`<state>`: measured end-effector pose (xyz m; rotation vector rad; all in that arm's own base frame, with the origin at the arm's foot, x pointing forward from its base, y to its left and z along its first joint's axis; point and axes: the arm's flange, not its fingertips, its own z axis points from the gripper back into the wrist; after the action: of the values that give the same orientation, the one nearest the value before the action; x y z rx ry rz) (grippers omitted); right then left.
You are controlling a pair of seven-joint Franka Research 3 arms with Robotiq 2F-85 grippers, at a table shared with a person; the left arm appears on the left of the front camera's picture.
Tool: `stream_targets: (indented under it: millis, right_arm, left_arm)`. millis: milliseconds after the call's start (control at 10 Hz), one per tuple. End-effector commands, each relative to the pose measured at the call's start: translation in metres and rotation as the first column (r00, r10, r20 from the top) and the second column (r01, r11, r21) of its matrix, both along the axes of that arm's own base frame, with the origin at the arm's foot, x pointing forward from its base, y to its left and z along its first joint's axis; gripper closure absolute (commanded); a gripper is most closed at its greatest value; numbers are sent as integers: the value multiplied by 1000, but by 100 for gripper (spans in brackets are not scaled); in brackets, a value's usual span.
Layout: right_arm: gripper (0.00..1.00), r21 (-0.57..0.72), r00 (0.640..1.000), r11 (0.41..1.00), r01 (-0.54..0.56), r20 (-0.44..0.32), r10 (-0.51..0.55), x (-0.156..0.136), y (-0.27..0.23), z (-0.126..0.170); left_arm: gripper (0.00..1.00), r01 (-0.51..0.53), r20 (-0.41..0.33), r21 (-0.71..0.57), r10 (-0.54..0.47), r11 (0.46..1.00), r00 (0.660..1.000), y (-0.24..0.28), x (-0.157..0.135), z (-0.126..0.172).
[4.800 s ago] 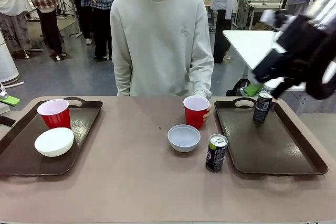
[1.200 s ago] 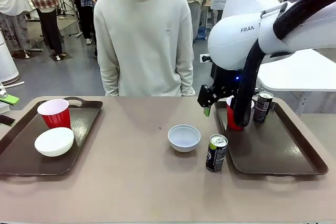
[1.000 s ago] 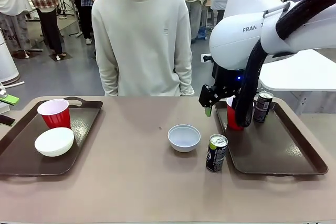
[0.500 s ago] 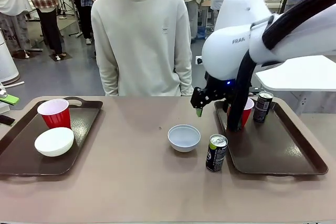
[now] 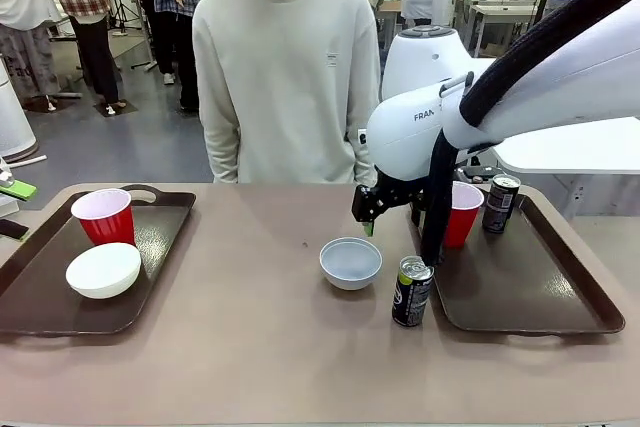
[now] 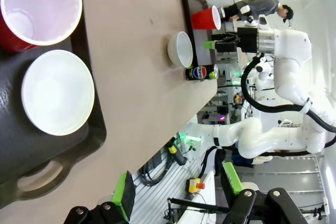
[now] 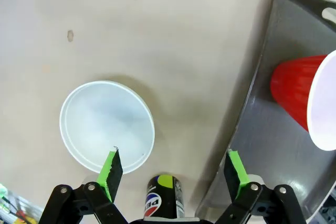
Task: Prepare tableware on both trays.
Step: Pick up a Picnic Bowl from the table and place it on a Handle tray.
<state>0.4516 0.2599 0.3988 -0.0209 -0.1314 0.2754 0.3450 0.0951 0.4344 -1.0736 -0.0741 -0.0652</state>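
Fingers [image 7: 111, 167] of the right gripper [image 7: 173, 157] stand wide apart and empty over the tan table [image 5: 250, 347], above a dark drink can [image 5: 412, 291] and a grey-white round bowl [image 5: 350, 262]. The left gripper [image 6: 177, 184] is also spread and empty, near the dark brown plastic left tray [image 5: 160, 237], which holds a cream-white bowl [image 5: 103, 269] and a red plastic cup [image 5: 103, 215]. Across the table to the right, the matching right tray [image 5: 520, 282] holds a second red cup [image 5: 462, 214] and a second can [image 5: 500, 204]. A person [image 5: 290, 67] stands beyond.

Left tray [image 5: 160, 237] holds red cup [image 5: 103, 215] and cream-white bowl [image 5: 103, 270], right tray [image 5: 530, 287] second cup [image 5: 462, 213] and dark can [image 5: 500, 203]; grey-white bowl [image 5: 350, 262] and another can [image 5: 412, 290] stand upright between them.
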Motion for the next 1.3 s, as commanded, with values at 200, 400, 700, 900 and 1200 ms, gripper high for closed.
stream_targets:
  millis: [200, 400, 700, 900, 1200]
  right_arm:
    - [0, 16, 1000, 1000, -4, 23, 4, 12, 14, -10]
    - [0, 54, 1000, 998, -19, -13, 20, 18, 15, -25]
    - [0, 56, 998, 997, -46, -40, 48, 23, 22, -47]
    - [0, 64, 996, 995, -74, -38, 77, 24, 19, -46]
    - [100, 90, 992, 991, -104, -60, 109, 25, 17, -51]
  left_arm:
    - [13, 2, 10, -17, -1, 1000, 1000, 2, -1, 1]
    - [13, 2, 10, -17, -1, 1000, 1000, 2, -1, 1]
    - [13, 2, 10, -17, -1, 1000, 1000, 2, -1, 1]
    - [13, 2, 10, -17, -1, 1000, 1000, 2, -1, 1]
    - [13, 2, 10, -17, -1, 1000, 1000, 2, -1, 1]
